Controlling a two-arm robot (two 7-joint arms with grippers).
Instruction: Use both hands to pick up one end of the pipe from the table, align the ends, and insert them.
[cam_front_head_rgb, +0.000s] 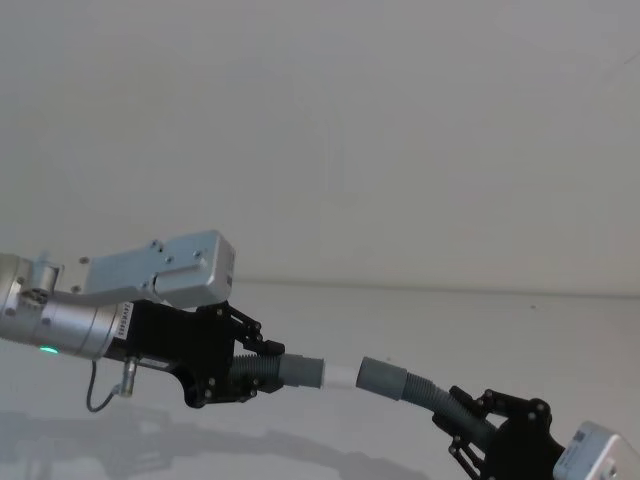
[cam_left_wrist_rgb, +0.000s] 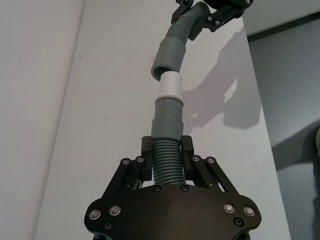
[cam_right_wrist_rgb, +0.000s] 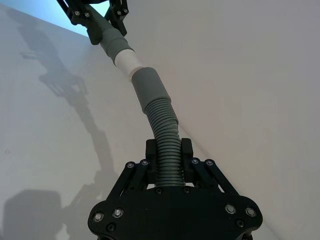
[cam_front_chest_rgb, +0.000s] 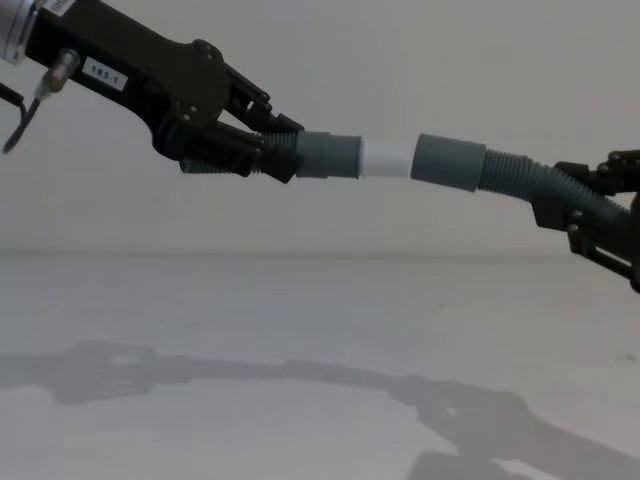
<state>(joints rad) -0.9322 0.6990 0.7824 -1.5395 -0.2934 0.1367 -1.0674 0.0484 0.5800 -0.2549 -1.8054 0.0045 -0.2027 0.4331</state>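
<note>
The left gripper (cam_front_chest_rgb: 262, 143), bearing a white label (cam_front_chest_rgb: 103, 72) reading "183-1", clamps one hose piece (cam_left_wrist_rgb: 167, 165); its white tip (cam_front_chest_rgb: 386, 159) meets the wide cuff (cam_front_chest_rgb: 448, 161) of the hose (cam_right_wrist_rgb: 167, 150) gripped by the right gripper (cam_front_chest_rgb: 590, 205), above the table (cam_front_chest_rgb: 300, 330).

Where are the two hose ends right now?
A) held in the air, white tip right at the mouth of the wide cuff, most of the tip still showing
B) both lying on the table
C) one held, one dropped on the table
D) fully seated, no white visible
A: the left gripper and right gripper each clamp a hose piece above the table, and the white tip meets the wide grey cuff, still mostly exposed.
</note>
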